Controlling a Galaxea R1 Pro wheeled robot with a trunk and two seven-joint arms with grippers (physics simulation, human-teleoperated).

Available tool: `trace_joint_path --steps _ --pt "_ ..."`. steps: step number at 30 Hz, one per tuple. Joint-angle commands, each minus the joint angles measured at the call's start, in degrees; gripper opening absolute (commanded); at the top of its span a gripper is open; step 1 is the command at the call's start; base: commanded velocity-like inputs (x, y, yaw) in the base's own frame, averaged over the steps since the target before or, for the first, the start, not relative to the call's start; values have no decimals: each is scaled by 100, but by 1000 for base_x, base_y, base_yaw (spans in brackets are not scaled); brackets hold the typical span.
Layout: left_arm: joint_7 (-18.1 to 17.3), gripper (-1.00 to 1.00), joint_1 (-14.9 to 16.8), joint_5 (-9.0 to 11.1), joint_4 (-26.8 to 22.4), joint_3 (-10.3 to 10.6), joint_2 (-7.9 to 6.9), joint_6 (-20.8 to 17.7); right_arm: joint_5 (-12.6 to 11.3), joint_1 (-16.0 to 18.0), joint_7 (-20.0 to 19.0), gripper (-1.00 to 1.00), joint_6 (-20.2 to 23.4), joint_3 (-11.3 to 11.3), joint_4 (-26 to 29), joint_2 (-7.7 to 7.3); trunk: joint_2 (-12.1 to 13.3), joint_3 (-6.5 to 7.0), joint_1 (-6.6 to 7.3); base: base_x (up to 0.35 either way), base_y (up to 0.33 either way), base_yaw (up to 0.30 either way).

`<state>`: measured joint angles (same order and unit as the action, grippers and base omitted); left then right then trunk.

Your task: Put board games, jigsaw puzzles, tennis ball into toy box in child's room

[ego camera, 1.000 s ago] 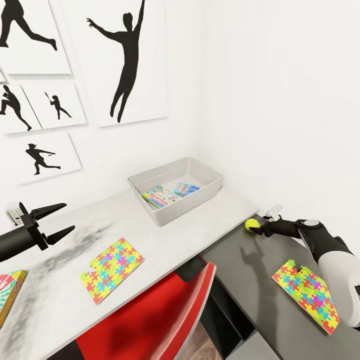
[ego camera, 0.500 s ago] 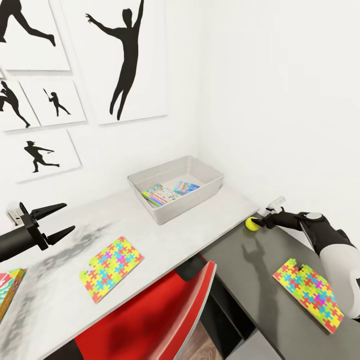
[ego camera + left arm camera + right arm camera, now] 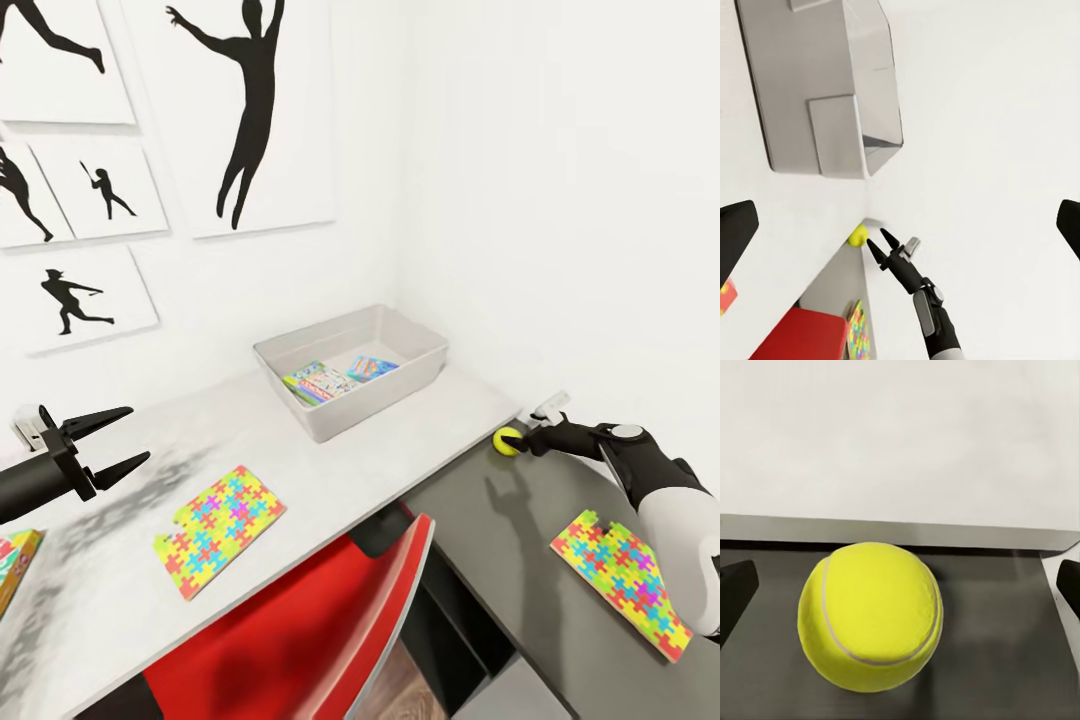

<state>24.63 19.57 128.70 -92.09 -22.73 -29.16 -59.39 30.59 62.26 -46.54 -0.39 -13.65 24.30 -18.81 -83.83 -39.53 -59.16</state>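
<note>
The tennis ball (image 3: 509,441) lies on the table's lower dark section (image 3: 500,560), against the step up to the pale top (image 3: 420,425). My right gripper (image 3: 527,443) is open just beside it. In the right wrist view the ball (image 3: 870,615) sits between the two fingertips (image 3: 735,592), and they do not touch it. The toy box (image 3: 420,372) stands by the wall with two board games (image 3: 318,383) inside. One jigsaw puzzle (image 3: 220,515) lies on the pale top, another (image 3: 620,580) on the dark section. My left gripper (image 3: 135,434) hovers open and empty at the left.
A third board game (image 3: 12,565) pokes in at the left edge of the table. A red chair (image 3: 300,630) is tucked under the table's front edge. White walls meet in the corner behind the toy box, with black silhouette pictures (image 3: 245,110) at the left.
The head view has shifted slightly. My right wrist has risen a little, its fingers staying at the ball. The left arm has not moved.
</note>
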Motion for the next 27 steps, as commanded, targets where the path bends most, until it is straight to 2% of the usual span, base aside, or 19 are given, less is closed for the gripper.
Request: trace_joint_path --steps 1,5,27 --pt "60 100 6 59 -2 -5 0 -13 48 5 -46 100 -4 -49 2 6 -44 -24 -22 0 0 0" --pt "60 100 8 59 -2 -11 -1 -18 38 5 -68 100 -4 -50 -3 14 -44 -24 -22 0 0 0" --pt "56 100 0 59 -2 -14 -3 -18 27 5 -74 100 -5 -50 -10 18 -887 -401 -484 0 0 0"
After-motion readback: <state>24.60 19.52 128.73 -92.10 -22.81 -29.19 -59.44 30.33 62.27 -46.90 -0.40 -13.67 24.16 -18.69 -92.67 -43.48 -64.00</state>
